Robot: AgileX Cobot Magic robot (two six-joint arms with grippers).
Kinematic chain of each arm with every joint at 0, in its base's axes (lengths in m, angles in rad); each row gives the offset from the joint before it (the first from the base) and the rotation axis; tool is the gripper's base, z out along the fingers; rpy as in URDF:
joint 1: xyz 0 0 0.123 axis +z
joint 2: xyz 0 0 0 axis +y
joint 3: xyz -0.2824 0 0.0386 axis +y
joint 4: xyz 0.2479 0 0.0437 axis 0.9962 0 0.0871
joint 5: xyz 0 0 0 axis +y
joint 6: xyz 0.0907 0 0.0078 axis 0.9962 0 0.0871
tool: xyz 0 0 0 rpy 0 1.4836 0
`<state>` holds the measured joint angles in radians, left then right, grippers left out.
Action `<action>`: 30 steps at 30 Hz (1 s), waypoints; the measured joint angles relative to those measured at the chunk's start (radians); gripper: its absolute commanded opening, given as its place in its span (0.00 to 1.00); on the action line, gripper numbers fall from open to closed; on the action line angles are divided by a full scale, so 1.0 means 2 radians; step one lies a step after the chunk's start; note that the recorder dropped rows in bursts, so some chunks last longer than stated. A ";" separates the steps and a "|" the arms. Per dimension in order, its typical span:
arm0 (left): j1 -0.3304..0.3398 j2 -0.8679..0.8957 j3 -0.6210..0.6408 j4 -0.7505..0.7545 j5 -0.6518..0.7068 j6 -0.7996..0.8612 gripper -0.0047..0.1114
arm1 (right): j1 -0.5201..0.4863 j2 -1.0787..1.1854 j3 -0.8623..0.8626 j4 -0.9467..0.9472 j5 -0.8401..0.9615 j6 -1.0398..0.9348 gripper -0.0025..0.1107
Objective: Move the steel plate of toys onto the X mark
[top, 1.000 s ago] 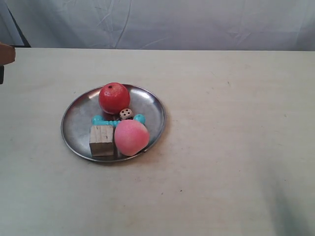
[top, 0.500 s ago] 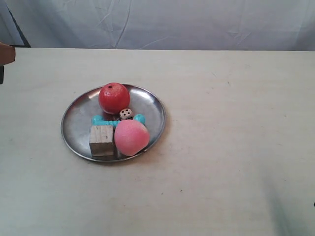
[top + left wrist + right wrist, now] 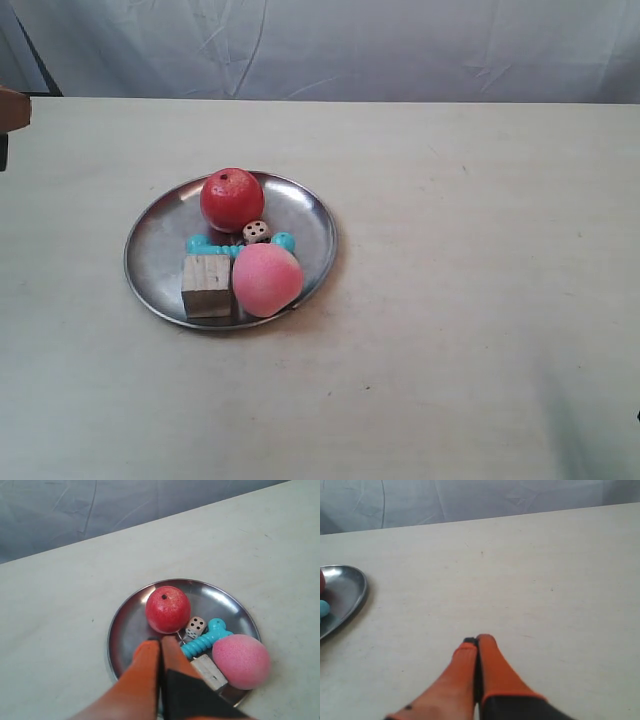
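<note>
Your steel plate (image 3: 158, 245) sits on the table (image 3: 480, 300) in the left half of the exterior view. It carries the apple (image 3: 231, 199) toward its far rim and the wooden cube (image 3: 207, 285) and peach (image 3: 267, 280) side by side toward its near rim, with the turquoise bone (image 3: 283, 240) and the die (image 3: 257, 231) just beside each other between them. Your left fingers (image 3: 147, 655) are pressed together with nothing in them, held high, off to the left of the plate. Your right fingers (image 3: 465, 662) are likewise pressed together and empty, over bare table well apart from the plate's rim.
</note>
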<state>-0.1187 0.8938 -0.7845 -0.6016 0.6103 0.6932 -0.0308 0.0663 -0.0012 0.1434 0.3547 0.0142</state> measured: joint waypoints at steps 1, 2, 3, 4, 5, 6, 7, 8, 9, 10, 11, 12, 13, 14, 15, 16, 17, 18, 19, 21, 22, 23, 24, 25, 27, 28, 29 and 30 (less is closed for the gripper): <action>0.000 0.000 0.000 0.000 0.000 0.000 0.04 | 0.000 0.000 0.000 0.000 0.000 0.000 0.02; 0.000 0.000 0.000 0.000 0.000 0.000 0.04 | 0.000 0.000 0.000 0.000 0.000 0.000 0.02; 0.000 0.000 0.001 0.000 0.000 0.000 0.04 | 0.000 0.000 0.000 0.000 0.000 0.000 0.02; 0.000 -0.001 0.002 0.004 -0.003 0.000 0.04 | 0.000 0.000 0.000 0.000 0.000 0.000 0.02; 0.000 -0.006 0.005 0.016 -0.006 0.000 0.04 | 0.000 0.000 0.000 0.000 0.001 0.000 0.02; 0.000 -0.012 0.008 0.029 -0.007 0.000 0.04 | 0.000 0.000 0.000 0.000 0.001 0.000 0.02; 0.000 -0.019 0.012 0.041 -0.008 -0.002 0.04 | 0.000 0.000 0.000 0.000 0.001 0.000 0.02; 0.000 -0.030 0.019 0.052 -0.010 -0.010 0.04 | 0.000 0.000 0.000 0.000 0.001 0.000 0.02; 0.000 -0.045 0.027 0.064 -0.011 -0.025 0.04 | 0.000 0.000 0.000 0.003 0.001 0.000 0.02; 0.000 -0.060 0.035 0.076 -0.012 -0.044 0.04 | 0.000 0.000 0.000 0.006 0.001 0.000 0.02; 0.000 -0.080 0.047 0.095 -0.015 -0.073 0.04 | 0.000 0.000 0.000 0.008 0.001 0.000 0.02; 0.000 -0.102 0.060 0.117 -0.021 -0.108 0.04 | 0.000 0.000 0.000 0.009 0.001 0.000 0.02; 0.000 -0.126 0.074 0.135 -0.028 -0.137 0.04 | 0.000 0.000 0.000 0.009 0.001 0.000 0.02; 0.000 -0.152 0.089 0.158 -0.036 -0.173 0.04 | 0.000 0.000 0.000 0.010 0.001 0.000 0.02; 0.000 -0.177 0.105 0.181 -0.044 -0.205 0.04 | 0.000 0.000 0.000 0.011 0.001 0.000 0.02; 0.000 -0.203 0.122 0.200 -0.054 -0.232 0.04 | 0.000 0.000 0.000 0.011 0.001 0.000 0.02; 0.000 -0.222 0.136 0.218 -0.060 -0.254 0.04 | 0.000 0.000 0.000 0.011 0.001 0.000 0.02; 0.000 -0.268 0.170 0.238 -0.077 -0.282 0.04 | 0.000 0.000 0.000 0.011 0.001 0.000 0.02; 0.000 -0.284 0.184 0.240 -0.083 -0.287 0.04 | 0.000 0.000 0.000 0.011 0.001 0.000 0.02; 0.000 -0.331 0.230 0.243 -0.106 -0.300 0.04 | 0.000 0.000 0.000 0.011 0.001 0.000 0.02; 0.000 -0.352 0.256 0.243 -0.123 -0.310 0.04 | 0.000 0.000 0.000 0.011 0.001 0.000 0.02; 0.000 -0.358 0.267 0.243 -0.130 -0.315 0.04 | 0.000 0.000 0.000 0.011 0.001 0.000 0.02; 0.000 -0.370 0.291 0.244 -0.152 -0.328 0.04 | 0.000 0.000 0.000 0.011 0.001 0.000 0.02; 0.001 -0.374 0.301 0.244 -0.160 -0.335 0.04 | 0.000 0.000 0.000 0.011 0.001 0.000 0.02; 0.029 -0.388 0.345 0.244 -0.195 -0.362 0.04 | 0.000 0.000 0.000 0.011 0.001 0.000 0.02; 0.041 -0.395 0.357 0.244 -0.201 -0.372 0.04 | 0.000 0.000 0.000 0.011 0.001 0.000 0.02; 0.059 -0.402 0.370 0.243 -0.203 -0.385 0.04 | 0.000 0.000 0.000 0.011 0.001 0.000 0.02; 0.071 -0.409 0.380 0.243 -0.204 -0.391 0.04 | 0.000 0.000 0.000 0.011 0.001 0.000 0.02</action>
<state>0.0241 0.0762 -0.0255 -0.1160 0.2023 -0.0897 -0.0308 0.0663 -0.0012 0.1661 0.3562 0.0142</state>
